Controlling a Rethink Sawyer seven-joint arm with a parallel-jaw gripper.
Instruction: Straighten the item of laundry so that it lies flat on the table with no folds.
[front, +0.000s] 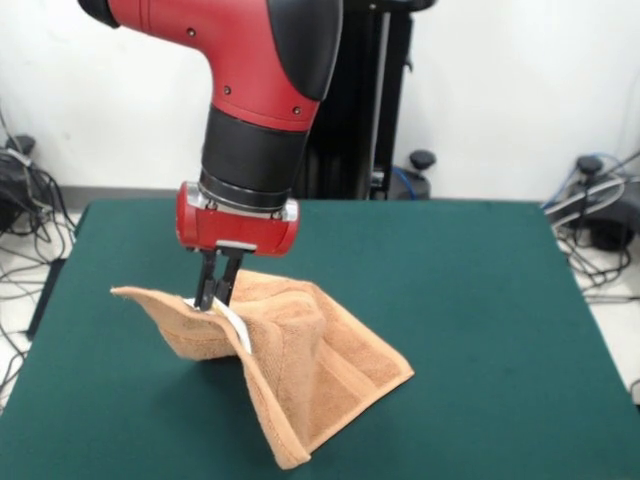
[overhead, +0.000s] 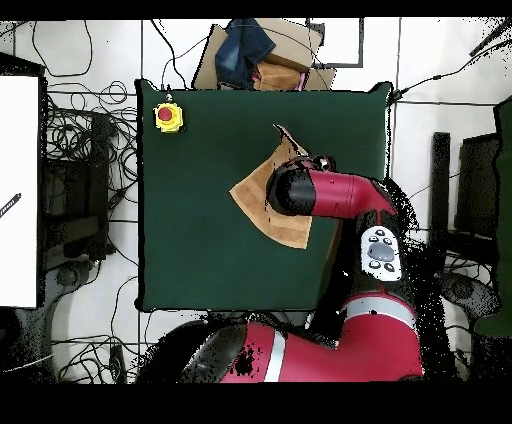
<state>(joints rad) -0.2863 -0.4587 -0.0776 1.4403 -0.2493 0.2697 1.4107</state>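
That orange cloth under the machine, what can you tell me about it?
It is a small tan-orange terry towel with a woven border band and a white label by the grip. The black gripper pinches one raised part, so the cloth tents upward, creased and folded, while its lower edges and a corner rest on the dark green felt table. From overhead, the red arm hides much of it.

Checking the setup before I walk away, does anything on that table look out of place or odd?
The towel isn't flat: the gripper pinches it up into a tent. Nothing else stands out.
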